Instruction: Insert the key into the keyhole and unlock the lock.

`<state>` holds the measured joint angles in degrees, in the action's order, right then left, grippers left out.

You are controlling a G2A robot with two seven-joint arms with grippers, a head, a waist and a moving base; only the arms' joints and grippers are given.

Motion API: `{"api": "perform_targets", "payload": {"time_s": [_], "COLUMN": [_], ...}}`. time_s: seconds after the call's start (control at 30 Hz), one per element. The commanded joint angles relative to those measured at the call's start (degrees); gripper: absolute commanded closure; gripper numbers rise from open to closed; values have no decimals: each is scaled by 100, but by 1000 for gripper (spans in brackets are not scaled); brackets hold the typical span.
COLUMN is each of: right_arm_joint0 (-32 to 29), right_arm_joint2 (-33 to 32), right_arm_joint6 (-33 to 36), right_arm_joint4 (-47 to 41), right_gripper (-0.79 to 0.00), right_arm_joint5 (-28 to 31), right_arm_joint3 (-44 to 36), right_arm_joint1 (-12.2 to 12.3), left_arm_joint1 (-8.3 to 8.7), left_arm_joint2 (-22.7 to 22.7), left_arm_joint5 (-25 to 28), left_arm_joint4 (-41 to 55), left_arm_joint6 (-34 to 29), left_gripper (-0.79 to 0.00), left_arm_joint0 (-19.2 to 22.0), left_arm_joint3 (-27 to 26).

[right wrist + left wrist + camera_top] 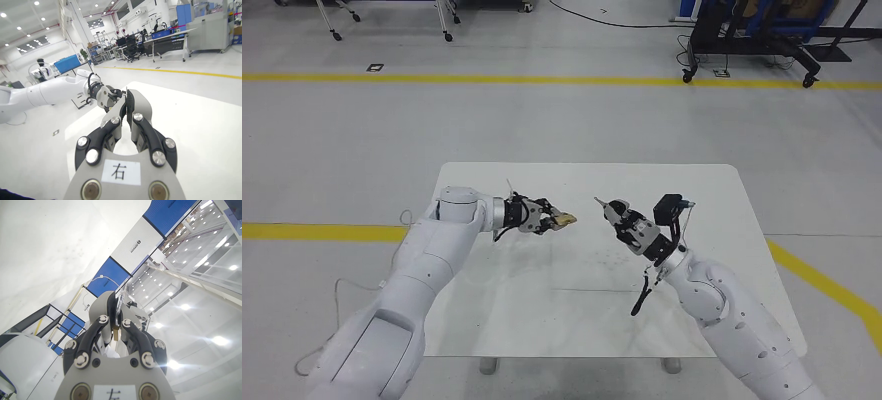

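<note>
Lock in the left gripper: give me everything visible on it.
The lock is a small padlock with a brass-coloured body and a shiny silver shackle. It is clamped in the left gripper, held in the air above the white table. A gap separates it from the key in the right gripper. Its keyhole cannot be made out.

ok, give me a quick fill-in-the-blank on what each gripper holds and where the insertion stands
1. The left gripper is shut on the brass ____.
2. The right gripper is shut on the thin ____.
3. A gap separates the two: insertion has ____ yet begun.

Missing words: lock; key; not.
</note>
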<state>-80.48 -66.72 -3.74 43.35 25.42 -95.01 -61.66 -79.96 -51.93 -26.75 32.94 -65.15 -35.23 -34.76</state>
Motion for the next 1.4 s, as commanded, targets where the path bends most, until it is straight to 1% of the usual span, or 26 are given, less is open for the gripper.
{"api": "perform_targets", "payload": {"time_s": [0.0,0.43,0.47,0.53,0.67,0.8,0.9,1.0,1.07,1.13,1.23,1.37], "right_arm_joint0": [6,6,33,91,-89,-247,-154,18,117,206,309,391], "right_arm_joint2": [-1,-1,-47,-161,-417,-470,-297,-27,152,313,452,659], "right_arm_joint6": [9,9,82,287,473,968,1682,2393,2701,3028,3180,3395], "right_arm_joint4": [-15,-15,202,905,2239,3604,4579,5269,5511,5719,5752,5917], "right_gripper": [0,0,0,0,0,0,0,0,0,0,0,0], "right_arm_joint5": [5,5,-59,24,147,431,697,677,630,567,536,608], "right_arm_joint3": [23,23,6,-200,-795,-1410,-1700,-1954,-2074,-2165,-2230,-2272], "right_arm_joint1": [-1,-1,10,59,163,254,289,272,246,218,181,145], "left_arm_joint1": [-7,-7,-7,-7,-7,-7,-7,-7,-7,-3,29,78], "left_arm_joint2": [-8,-8,-8,-8,-8,-8,-8,-8,-8,-12,-55,-121], "left_arm_joint5": [46,46,46,46,46,46,46,46,46,205,265,207], "left_arm_joint4": [25,25,25,25,25,25,25,25,25,-15,-34,-61], "left_arm_joint6": [44,44,44,44,44,44,44,44,44,230,311,351], "left_gripper": [0,0,0,0,0,0,0,0,0,0,0,0], "left_arm_joint0": [9,9,9,9,9,9,9,9,9,-89,-218,-321], "left_arm_joint3": [19,19,19,19,19,19,19,19,19,-139,-367,-571]}}
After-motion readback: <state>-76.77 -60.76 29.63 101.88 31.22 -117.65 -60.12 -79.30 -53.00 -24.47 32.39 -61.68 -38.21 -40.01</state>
